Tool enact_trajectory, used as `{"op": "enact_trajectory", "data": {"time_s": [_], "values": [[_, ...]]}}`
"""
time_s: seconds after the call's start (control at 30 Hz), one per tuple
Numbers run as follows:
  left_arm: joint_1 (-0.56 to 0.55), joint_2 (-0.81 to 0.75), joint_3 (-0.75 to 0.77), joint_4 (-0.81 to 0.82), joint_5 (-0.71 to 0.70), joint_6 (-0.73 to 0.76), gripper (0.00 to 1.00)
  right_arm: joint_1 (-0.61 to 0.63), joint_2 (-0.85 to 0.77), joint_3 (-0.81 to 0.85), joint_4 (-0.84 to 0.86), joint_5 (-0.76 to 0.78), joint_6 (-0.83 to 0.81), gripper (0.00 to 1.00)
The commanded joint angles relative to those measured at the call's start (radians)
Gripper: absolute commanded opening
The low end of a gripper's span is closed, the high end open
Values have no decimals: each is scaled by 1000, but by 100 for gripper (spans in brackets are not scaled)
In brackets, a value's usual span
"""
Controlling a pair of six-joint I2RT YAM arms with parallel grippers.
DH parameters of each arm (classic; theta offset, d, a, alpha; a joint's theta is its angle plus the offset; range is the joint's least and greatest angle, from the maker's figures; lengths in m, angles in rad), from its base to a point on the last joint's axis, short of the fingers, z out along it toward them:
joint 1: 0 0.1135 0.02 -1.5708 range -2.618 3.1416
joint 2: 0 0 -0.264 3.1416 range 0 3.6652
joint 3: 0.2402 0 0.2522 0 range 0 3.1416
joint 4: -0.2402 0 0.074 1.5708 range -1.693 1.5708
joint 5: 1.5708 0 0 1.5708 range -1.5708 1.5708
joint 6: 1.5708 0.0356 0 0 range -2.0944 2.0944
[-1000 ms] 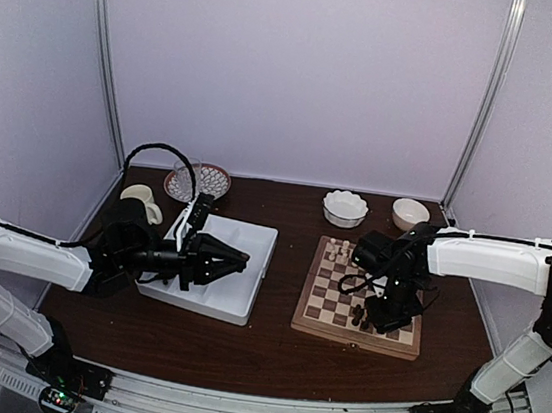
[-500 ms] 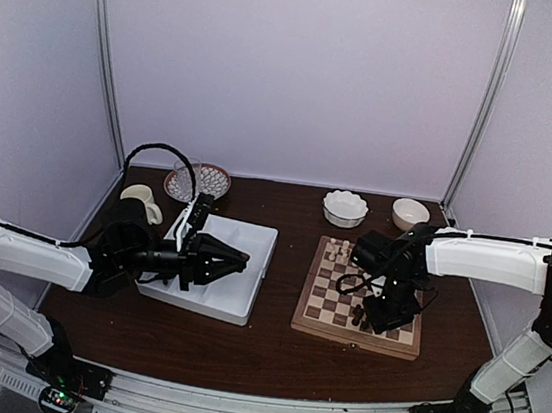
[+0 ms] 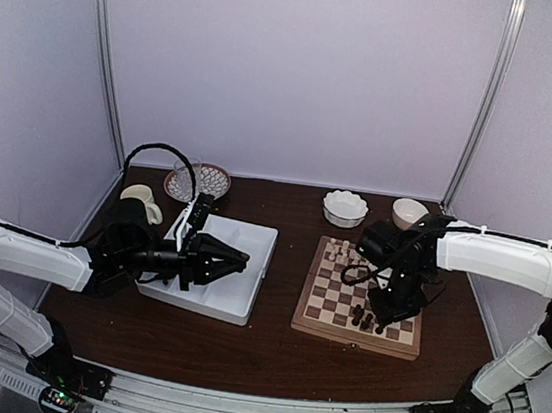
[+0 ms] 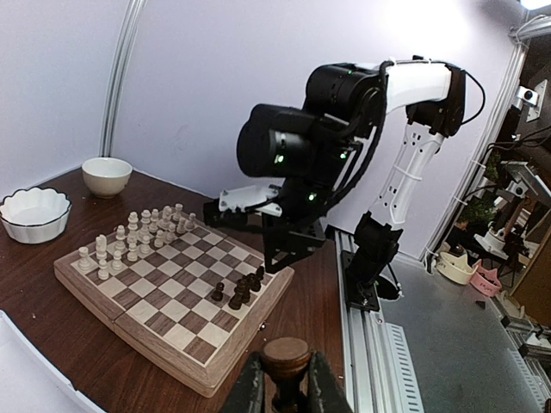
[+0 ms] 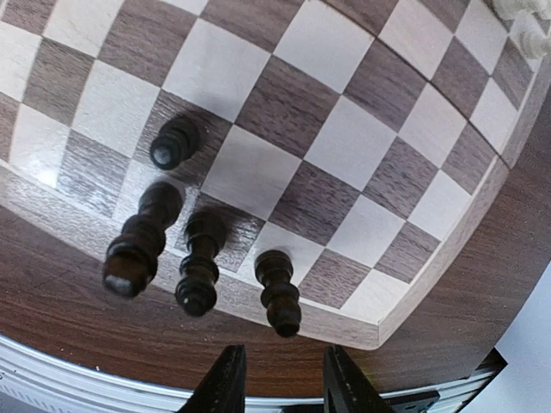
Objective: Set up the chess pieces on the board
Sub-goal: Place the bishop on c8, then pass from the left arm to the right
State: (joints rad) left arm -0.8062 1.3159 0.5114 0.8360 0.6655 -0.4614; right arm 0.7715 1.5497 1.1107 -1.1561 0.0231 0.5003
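Note:
The board (image 3: 322, 305) lies right of centre on the table, with pale chessmen (image 3: 338, 256) on its far rows. Several dark chess pieces (image 3: 363, 320) stand at its near right corner. In the right wrist view these dark pieces (image 5: 277, 292) are upright on the board (image 5: 344, 142). My right gripper (image 5: 280, 379) hangs open just above them, holding nothing. It shows over that corner in the top view (image 3: 385, 313). My left gripper (image 4: 286, 379) is shut on a dark chess piece (image 4: 286, 360), held over the white tray (image 3: 257, 236), its fingertips (image 3: 242, 259) pointing right.
Two white bowls (image 3: 344, 208) (image 3: 410, 213) stand behind the board. A cream mug (image 3: 141, 197) and a patterned plate (image 3: 209, 179) sit at the back left. The right arm's wrist (image 4: 301, 146) looms over the board's right half.
My right gripper has opened, letting go of a dark piece on the board's corner, and has lifted slightly. The left arm has not moved.

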Motion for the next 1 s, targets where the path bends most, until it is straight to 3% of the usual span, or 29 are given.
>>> {"op": "enact_trajectory", "data": {"time_s": [0.0,0.13,0.4,0.43,0.5,0.53,0.63,0.7,0.73,0.87,0.97], "values": [[-7,-18,-7,31,7,12,10,-8,-118,78,-100,72,11,34],[-6,-14,-5,36,8,5,10,8,-248,117,-59,60,8,34],[-6,-9,-7,45,8,-3,10,36,-447,144,278,98,-34,38],[-6,-10,-7,47,8,-4,10,35,-465,128,340,102,-33,47],[-6,-9,-7,51,11,-8,10,35,-502,59,496,75,-28,77],[-7,-9,-7,54,12,-12,10,35,-516,17,592,45,-28,83],[-6,-10,-7,60,16,-17,10,36,-547,-203,997,-146,-37,78],[-7,-9,-7,60,11,-16,10,35,-523,-273,1196,-270,-49,86],[-6,-9,-7,59,7,-15,10,36,-487,-256,1212,-316,-59,89],[-7,-8,-10,42,-20,3,10,39,-268,-48,1029,-472,-76,91],[-6,-2,-9,40,-30,12,10,54,-141,-13,1100,-574,-45,99]]}}
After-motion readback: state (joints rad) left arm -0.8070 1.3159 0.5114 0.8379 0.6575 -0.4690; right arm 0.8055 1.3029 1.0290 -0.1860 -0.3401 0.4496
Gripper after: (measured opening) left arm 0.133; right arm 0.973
